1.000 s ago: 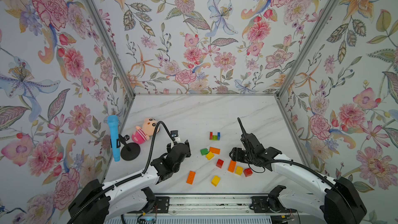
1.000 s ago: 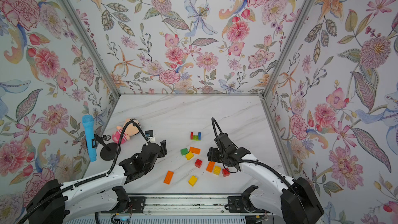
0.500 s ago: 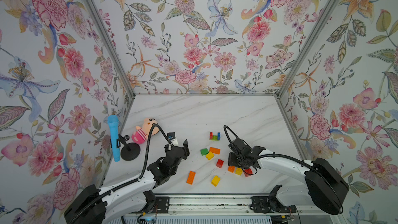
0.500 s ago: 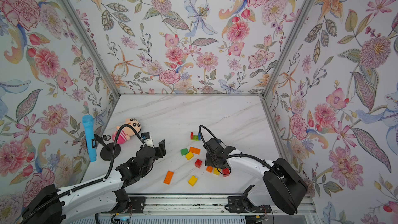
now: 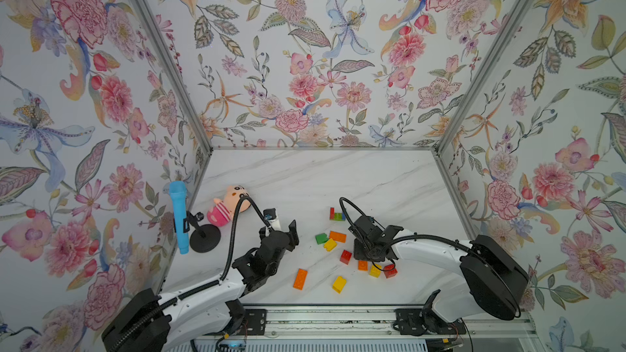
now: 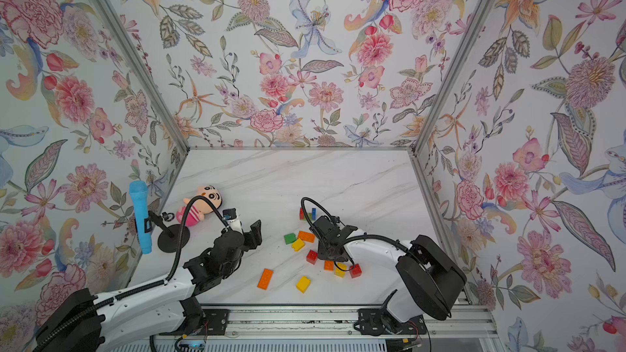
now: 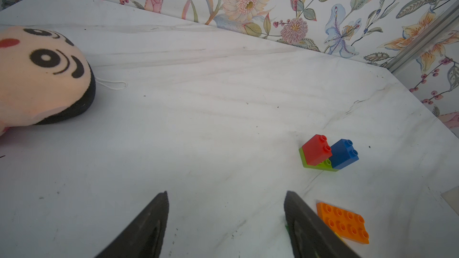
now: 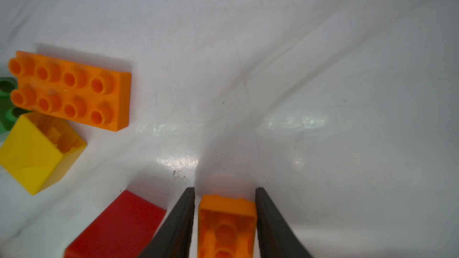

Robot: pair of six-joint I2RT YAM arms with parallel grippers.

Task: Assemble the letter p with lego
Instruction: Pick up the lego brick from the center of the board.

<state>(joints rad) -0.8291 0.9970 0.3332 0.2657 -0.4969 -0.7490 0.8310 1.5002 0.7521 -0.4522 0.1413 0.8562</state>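
- Lego bricks (image 5: 346, 256) lie scattered on the marble table (image 5: 305, 177), near its front edge, between both arms.
- Right gripper (image 8: 224, 189) jaws closely flank a small orange brick (image 8: 227, 224); firm grip unclear.
- Left gripper (image 7: 226, 194) gapes wide, empty.

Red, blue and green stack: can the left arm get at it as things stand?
Probably yes: the left gripper is open and empty, with bare table between it and the stack. The long orange brick lies beside that path, not across it.
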